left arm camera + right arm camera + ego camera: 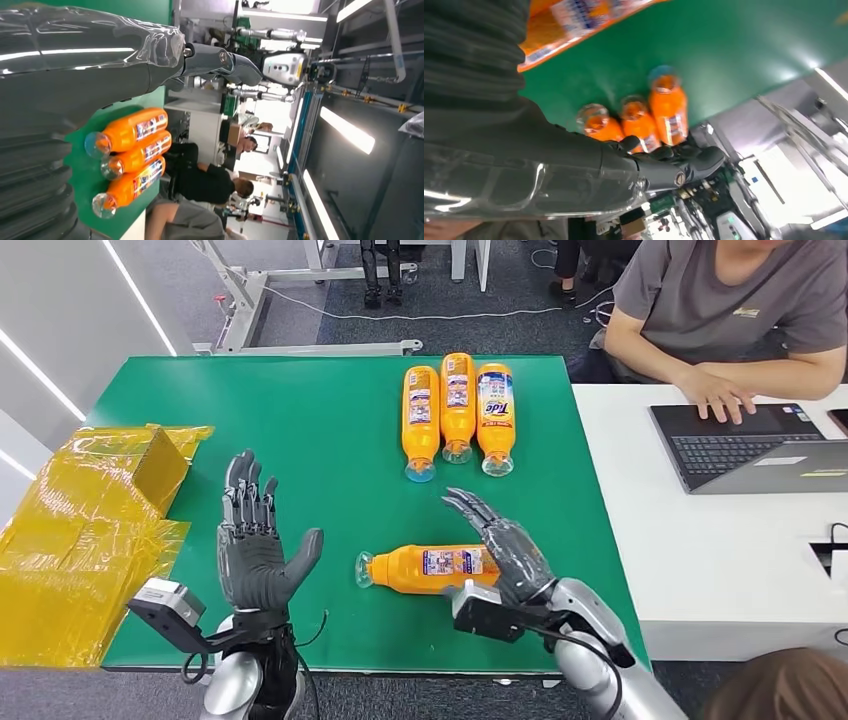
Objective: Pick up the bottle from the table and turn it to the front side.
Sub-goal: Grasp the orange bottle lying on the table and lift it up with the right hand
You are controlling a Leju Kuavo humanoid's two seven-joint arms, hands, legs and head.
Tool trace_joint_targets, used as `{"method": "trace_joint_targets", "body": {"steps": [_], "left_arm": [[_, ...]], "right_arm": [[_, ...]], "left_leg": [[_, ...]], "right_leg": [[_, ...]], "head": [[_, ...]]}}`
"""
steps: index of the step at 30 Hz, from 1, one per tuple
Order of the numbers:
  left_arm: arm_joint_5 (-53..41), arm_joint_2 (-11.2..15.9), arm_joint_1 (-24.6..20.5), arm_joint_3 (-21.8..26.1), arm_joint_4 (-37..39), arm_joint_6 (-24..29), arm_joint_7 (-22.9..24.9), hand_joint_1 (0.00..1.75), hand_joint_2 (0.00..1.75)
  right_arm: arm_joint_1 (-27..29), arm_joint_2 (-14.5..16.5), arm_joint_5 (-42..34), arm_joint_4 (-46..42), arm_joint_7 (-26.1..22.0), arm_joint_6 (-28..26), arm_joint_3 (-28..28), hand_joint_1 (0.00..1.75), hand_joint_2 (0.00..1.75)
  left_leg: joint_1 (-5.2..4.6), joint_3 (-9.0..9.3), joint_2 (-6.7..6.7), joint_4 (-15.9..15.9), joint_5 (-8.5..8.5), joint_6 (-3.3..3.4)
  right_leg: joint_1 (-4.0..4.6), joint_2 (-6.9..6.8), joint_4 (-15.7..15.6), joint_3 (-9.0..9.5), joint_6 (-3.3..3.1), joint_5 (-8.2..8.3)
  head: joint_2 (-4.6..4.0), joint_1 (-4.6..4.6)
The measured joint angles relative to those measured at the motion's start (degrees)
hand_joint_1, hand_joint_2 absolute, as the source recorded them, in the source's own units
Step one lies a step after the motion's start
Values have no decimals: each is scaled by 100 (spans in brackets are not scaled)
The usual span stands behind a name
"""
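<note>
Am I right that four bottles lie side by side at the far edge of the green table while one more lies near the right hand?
Not quite: the head view shows three bottles side by side there, not four. One more bottle does lie on the green table by the right hand.

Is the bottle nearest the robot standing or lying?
Lying. The nearest bottle rests on its side on the green table, cap toward the left hand.

Orange bottle [432, 568] lying on green table [300, 440], right hand [505, 545] above it, left hand [255, 540] spread apart nearby
</note>
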Motion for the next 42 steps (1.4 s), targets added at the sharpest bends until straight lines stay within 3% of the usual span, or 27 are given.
{"method": "trace_joint_targets", "body": {"steps": [8, 15, 19, 28, 31, 42], "left_arm": [[270, -13, -394, -256, 368, -180, 0, 0, 175], [165, -32, -367, -320, 377, -346, 111, 0, 175], [58, -61, -306, -319, 277, -446, 227, 0, 175], [23, -109, -252, -280, 231, -782, 137, 0, 175], [24, -109, -248, -258, 232, -803, 72, 0, 175], [18, -152, -353, -192, 313, -878, 37, 0, 175]], "right_arm": [[-225, -1405, -135, 105, 385, 825, 56, 0, 175], [-131, -2223, -148, -138, 718, 1589, 218, 0, 175], [-165, -2381, -25, -106, 621, 1782, 358, 0, 175], [-1212, -2323, -276, 730, 180, 1867, 1011, 0, 175], [-1562, -2157, -251, 1042, 78, 1873, 1192, 0, 175], [-3478, -436, -309, 3280, -598, 2184, 2254, 0, 175]], "left_leg": [[-2, -9, -10, 8, -1, 7], [-1, -11, -17, 7, -5, 12], [-2, -12, -4, 4, -5, 12], [-2, -13, -11, 6, 6, 22], [-2, -16, -4, 5, 6, 22], [2, -4, 9, 4, 18, 5]], "right_leg": [[-3, -7, -1, 0, 7, 4], [-2, -15, 0, -1, 10, 1], [-2, -1, 2, -2, 10, 1], [-2, -11, 5, 1, 14, 6], [-2, -4, 8, 0, 12, 9], [2, 10, 14, -4, 3, 15]], "head": [[0, 0], [0, -2], [0, -3], [0, -2], [0, -2], [0, -4]]}}
